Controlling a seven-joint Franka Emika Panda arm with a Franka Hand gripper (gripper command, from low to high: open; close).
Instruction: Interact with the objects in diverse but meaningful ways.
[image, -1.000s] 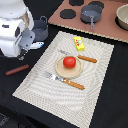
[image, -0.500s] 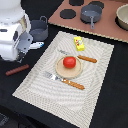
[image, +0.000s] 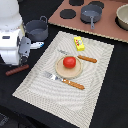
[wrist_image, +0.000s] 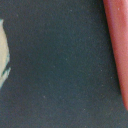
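On the plate (image: 59, 73), an unlabelled tomato (image: 69, 62).

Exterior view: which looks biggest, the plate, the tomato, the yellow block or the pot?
1. Dark grey pot and tan plate: look about alike, cannot rank.
2. Red tomato.
3. Yellow block, slightly smaller.

Red tomato (image: 69, 62), yellow block (image: 79, 44), dark grey pot (image: 36, 29), tan plate (image: 59, 71).

A staged play-kitchen tabletop; a brown toy stove board with black round burners (image: 80, 11) beyond the gripper; a woven beige placemat (image: 92, 87) on black cloth beside it.
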